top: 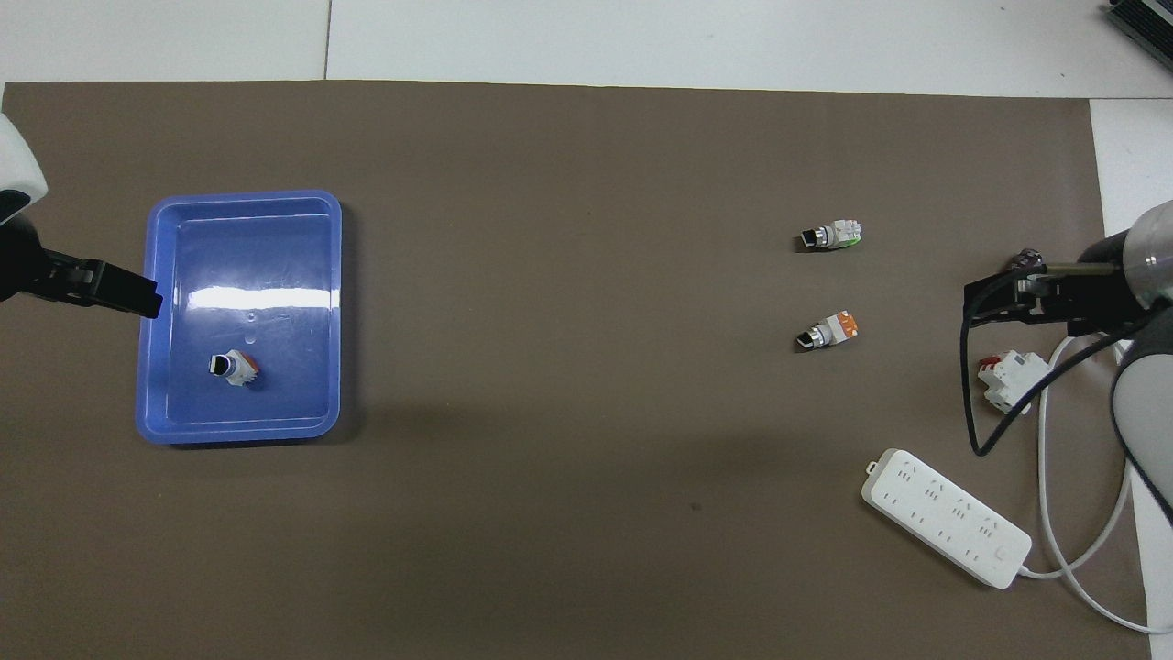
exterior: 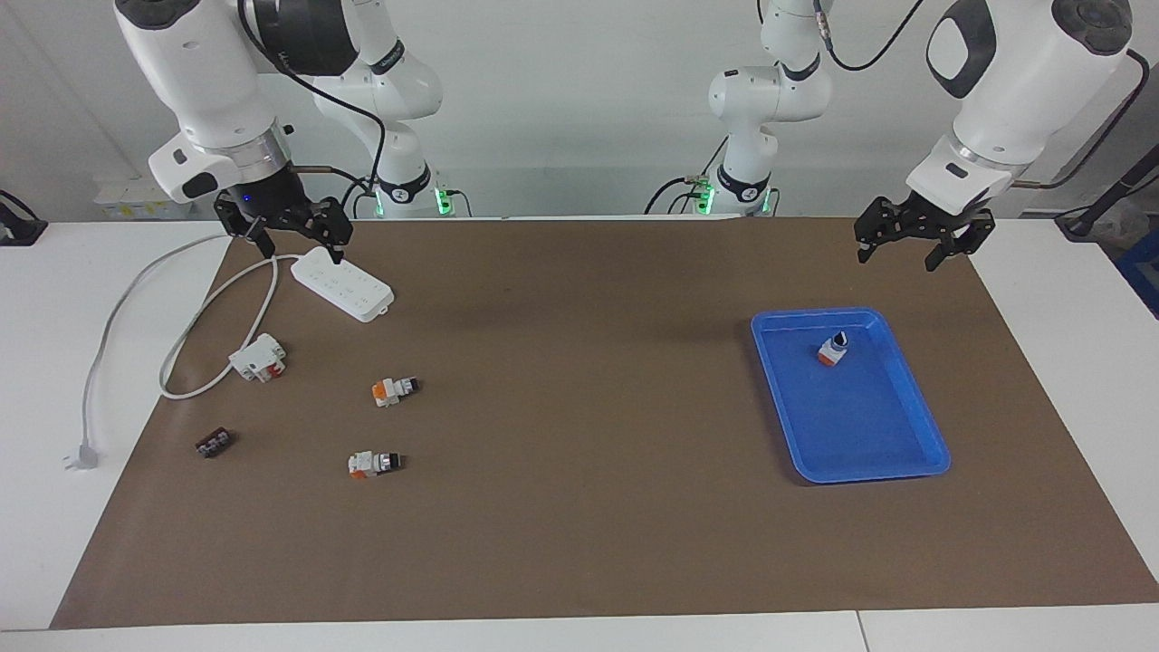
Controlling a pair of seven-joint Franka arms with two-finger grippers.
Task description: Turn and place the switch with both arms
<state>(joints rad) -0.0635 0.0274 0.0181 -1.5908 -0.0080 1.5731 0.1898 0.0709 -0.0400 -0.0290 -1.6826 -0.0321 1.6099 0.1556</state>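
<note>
One small white plastic switch (exterior: 833, 349) with an orange end stands knob-up in the blue plastic tray (exterior: 905, 435), while left gripper (exterior: 916, 246) and right gripper (exterior: 288, 237) hover spread wide, empty.

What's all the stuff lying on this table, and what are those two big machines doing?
Switches: three, white with coloured end and black tip; one in the tray, two on the mat toward the right arm's end, one nearer to the robots than the other.
Tray: one, blue, toward the left arm's end.
Power strip: one, white, with a long white cable and plug, toward the right arm's end.
White-and-red block: one, beside the cable.
Dark brown block: one, small, near the mat's edge.
Mat: one, brown, covering the table.
Left gripper: black, open, empty, raised beside the tray.
Right gripper: black, open, empty, raised near the white-and-red block.
</note>
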